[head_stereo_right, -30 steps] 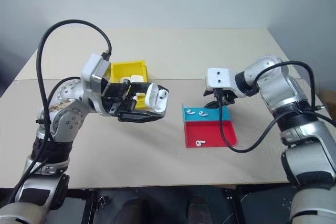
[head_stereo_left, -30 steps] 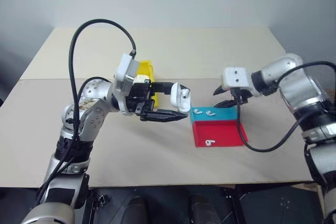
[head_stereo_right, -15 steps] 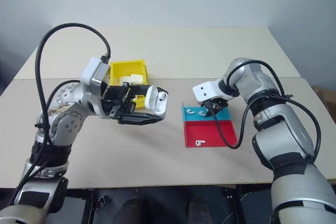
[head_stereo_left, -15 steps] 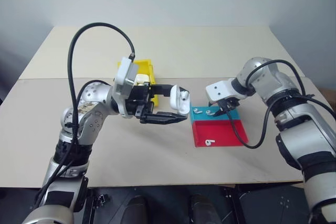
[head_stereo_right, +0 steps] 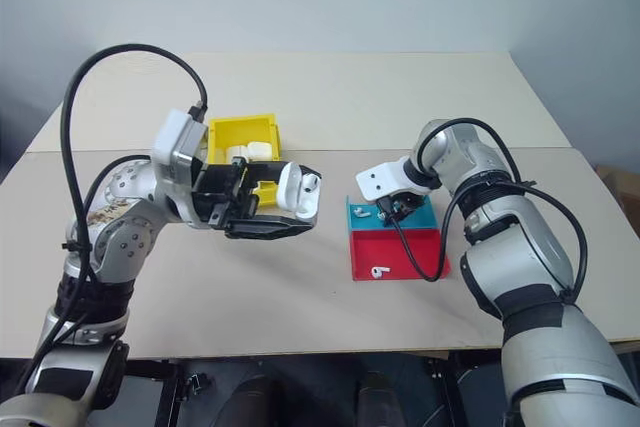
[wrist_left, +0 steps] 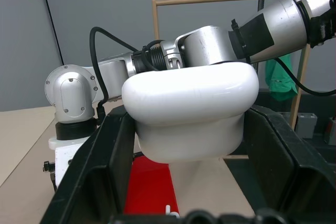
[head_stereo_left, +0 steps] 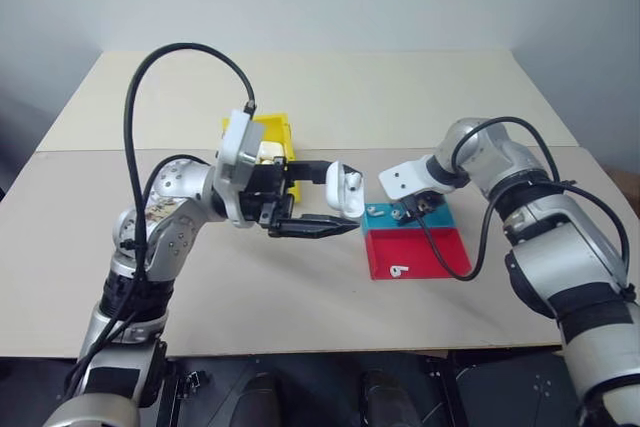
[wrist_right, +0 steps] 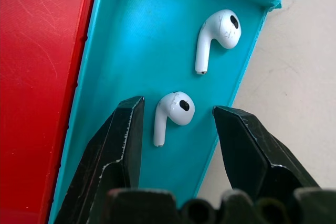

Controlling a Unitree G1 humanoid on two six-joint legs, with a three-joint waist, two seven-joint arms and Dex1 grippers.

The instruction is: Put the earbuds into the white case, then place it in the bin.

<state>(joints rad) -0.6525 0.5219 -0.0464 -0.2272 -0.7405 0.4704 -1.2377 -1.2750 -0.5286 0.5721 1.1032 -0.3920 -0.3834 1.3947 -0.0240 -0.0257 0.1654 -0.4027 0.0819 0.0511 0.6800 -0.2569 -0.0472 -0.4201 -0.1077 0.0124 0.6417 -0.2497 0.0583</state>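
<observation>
Earbud point(wrist_right: 173, 109) lies between the spread fingers of right gripper point(wrist_right: 178, 129), stem pointing toward the wrist; left gripper point(head_stereo_left: 335, 209) pinches the white case point(head_stereo_left: 343, 187).

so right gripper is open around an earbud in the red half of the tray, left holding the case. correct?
Wrong half. The right wrist view shows the right gripper open around an earbud in the blue half of the tray. The left gripper does hold the white case.

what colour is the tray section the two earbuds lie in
Bright blue tray section, next to the red one; clearest in the right wrist view.
</observation>
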